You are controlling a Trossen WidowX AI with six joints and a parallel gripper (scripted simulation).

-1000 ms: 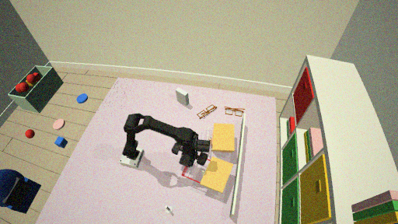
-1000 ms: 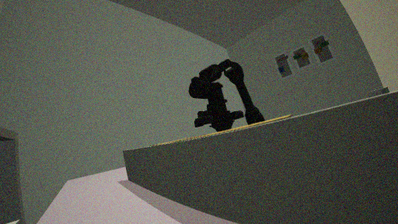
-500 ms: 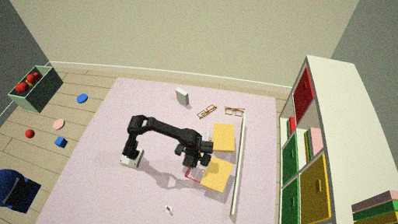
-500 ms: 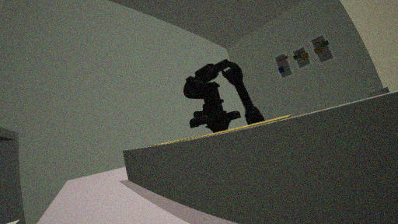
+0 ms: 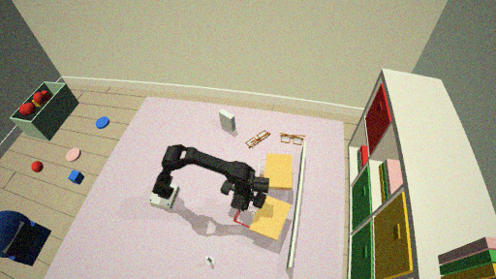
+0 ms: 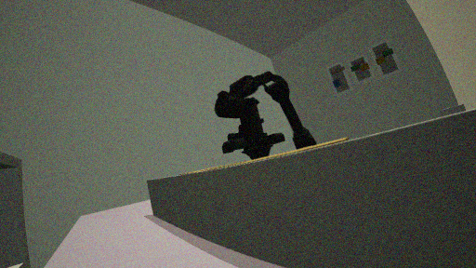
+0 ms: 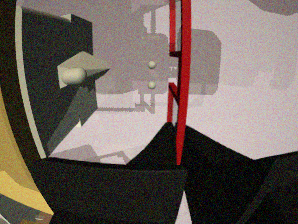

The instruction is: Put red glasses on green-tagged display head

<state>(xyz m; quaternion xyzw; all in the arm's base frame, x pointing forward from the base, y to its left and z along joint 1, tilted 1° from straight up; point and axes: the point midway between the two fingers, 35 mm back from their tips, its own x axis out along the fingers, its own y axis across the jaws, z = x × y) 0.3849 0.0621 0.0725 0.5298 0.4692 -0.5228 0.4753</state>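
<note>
Red glasses, top view: the red glasses [image 5: 236,218] [image 7: 184,75] are right of centre, low, beside the near yellow-topped head [image 5: 270,219], under the gripper [image 5: 249,201] [image 7: 172,128].
Other head, top view: the far yellow-topped head [image 5: 279,170] stands just above it; I can't read a green tag on either.
Surface, top view: a pale pink mat [image 5: 126,232] carries it all, two brown-framed pairs lying toward the upper right, a long white bar [image 5: 297,203] running behind the heads.
Room, top view: shelf unit [image 5: 421,145] at right, toy bin [image 5: 39,123] at upper left on a plank floor.
Arm, exterior view: the black arm [image 6: 251,116] bends down behind a big dark panel [image 6: 316,200], which hides the glasses.
Grip, wrist view: fingertips together, clamped on the red frame, upright at centre right; probably held by the front so the temples can go on first. A pale nose [image 7: 74,76] juts from a dark head face at left, apart from the frame, so they look not yet seated.
</note>
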